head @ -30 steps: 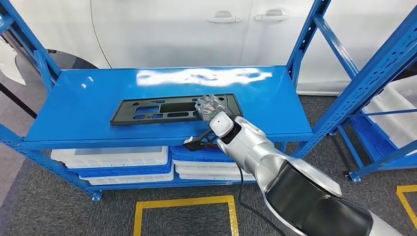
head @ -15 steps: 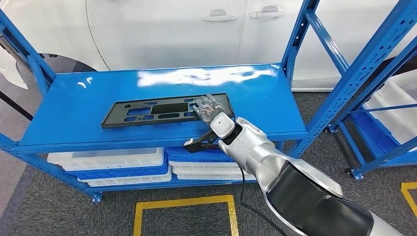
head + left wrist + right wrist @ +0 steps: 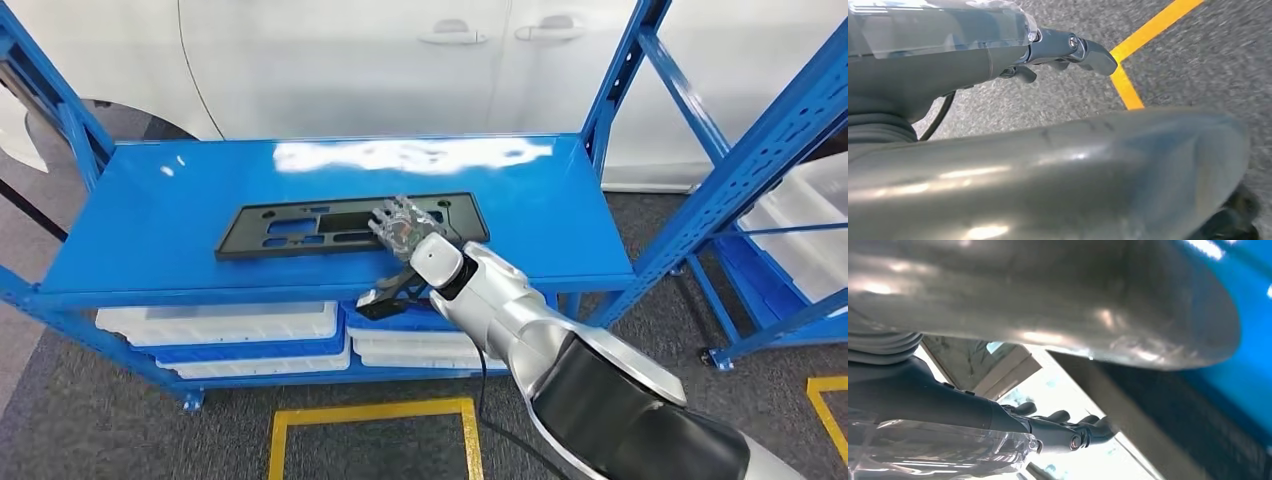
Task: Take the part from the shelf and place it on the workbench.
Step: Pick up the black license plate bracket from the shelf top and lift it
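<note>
The part [image 3: 290, 232] is a long flat black panel with several cut-outs, lying flat on the blue shelf board [image 3: 150, 220]. My right hand [image 3: 400, 225] reaches over the shelf's front edge and lies on the panel's right portion, fingers stretched out and apart; I cannot tell whether they press on it. In the right wrist view that hand [image 3: 1063, 427] extends its dark fingers beside the black panel [image 3: 1168, 405]. My left hand [image 3: 1063, 47] hangs over the grey floor, fingers loosely extended and holding nothing.
White bins [image 3: 220, 325] fill the level under the shelf board. Blue uprights [image 3: 620, 90] frame the shelf, and a second blue rack [image 3: 780, 150] stands at the right. A white car [image 3: 400, 60] is behind. Yellow floor lines [image 3: 370, 410] mark the carpet in front.
The view swayed left and back. My right hand has slid a little to the left along the panel, which lies where it was on the shelf.
</note>
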